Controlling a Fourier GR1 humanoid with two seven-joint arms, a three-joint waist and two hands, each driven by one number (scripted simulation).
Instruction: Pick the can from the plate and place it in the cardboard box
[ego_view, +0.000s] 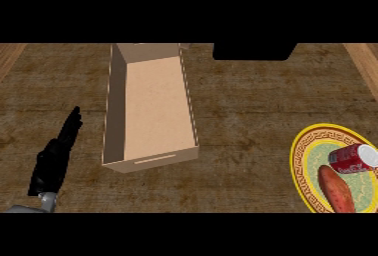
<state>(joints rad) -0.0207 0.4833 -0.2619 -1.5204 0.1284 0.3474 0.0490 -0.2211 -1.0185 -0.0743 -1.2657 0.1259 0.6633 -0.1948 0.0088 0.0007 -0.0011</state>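
Note:
A red can (353, 159) with a white top lies on its side on the yellow-rimmed plate (304, 145) at the right edge of the head view. An orange-red sweet potato (338, 190) lies just below the can on the same plate. The open cardboard box (151, 107) stands left of centre, long and narrow, with nothing inside. My left hand (53, 157) shows at the lower left, fingers straight and pointing up, apart from the box. My right hand is out of view.
A black block (255, 51) sits at the far edge, right of the box. Light wooden strips (363, 57) border the dark counter on both sides. Bare counter lies between box and plate.

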